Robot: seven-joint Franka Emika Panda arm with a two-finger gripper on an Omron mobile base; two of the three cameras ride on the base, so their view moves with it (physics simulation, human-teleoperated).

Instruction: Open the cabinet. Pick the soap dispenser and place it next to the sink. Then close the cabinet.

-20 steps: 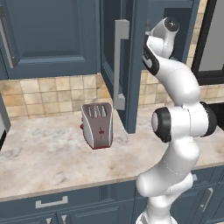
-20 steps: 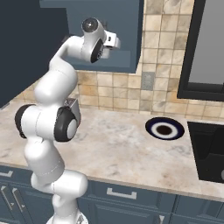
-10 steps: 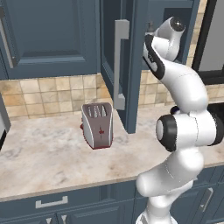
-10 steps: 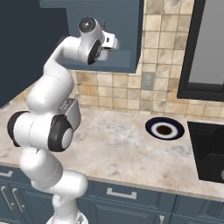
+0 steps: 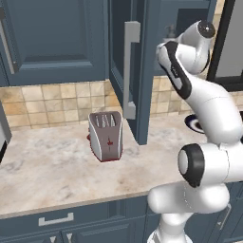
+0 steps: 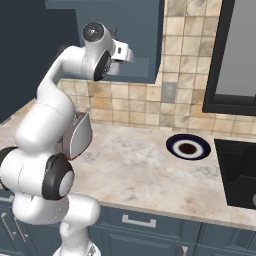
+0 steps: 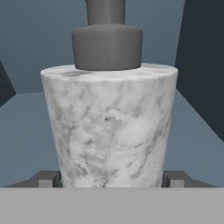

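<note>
The marbled grey-white cylindrical soap dispenser point(image 7: 109, 127) with its dark pump head is held upright, long axis vertical, in the gripper, on its way out of the open slate-blue wall cabinet point(image 5: 142, 71). The white arm reaches up and forward into it. The tool point(image 7: 109, 178) is closed, fingers point(image 7: 47, 178) gripping the bottle's base.

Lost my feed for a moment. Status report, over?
Gripper closed, fingertips either side of soap dispenser, holding it. Dispenser upright in gripper, door open. Nothing in the way.
</note>
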